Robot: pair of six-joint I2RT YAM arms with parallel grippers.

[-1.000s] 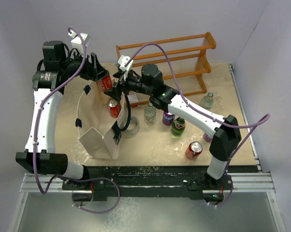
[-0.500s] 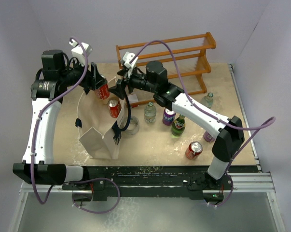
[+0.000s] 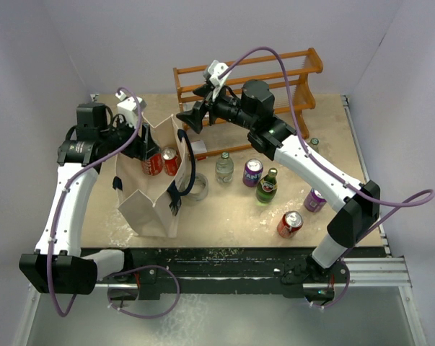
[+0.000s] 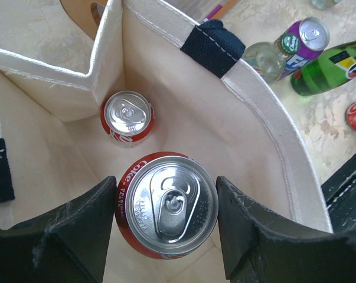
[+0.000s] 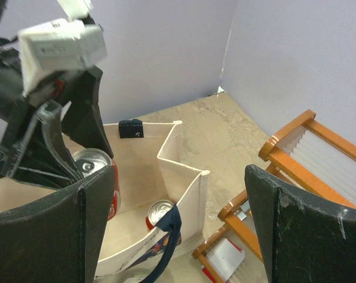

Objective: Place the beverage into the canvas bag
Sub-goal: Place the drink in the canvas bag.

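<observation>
The cream canvas bag (image 3: 148,205) with navy handles stands open at the left of the table. My left gripper (image 3: 151,155) is shut on a red Coke can (image 4: 169,203) and holds it upright inside the bag's mouth, above the bag's floor. A second red can (image 4: 128,117) stands on the floor of the bag. My right gripper (image 3: 190,119) is open and empty, above the bag's far right corner, near the wooden rack. In the right wrist view the bag (image 5: 178,156), the held can (image 5: 98,174) and the second can (image 5: 161,211) show between the open fingers.
The orange-brown wooden rack (image 3: 275,79) stands at the back. To the right of the bag stand a clear bottle (image 3: 224,167), a purple can (image 3: 252,171), a green bottle (image 3: 267,187), a red can (image 3: 290,223) and another purple can (image 3: 314,200).
My left gripper has come down and forward with the Coke can, from above the bag's far edge into its mouth. My right gripper has moved up and to the right, away from the bag.
</observation>
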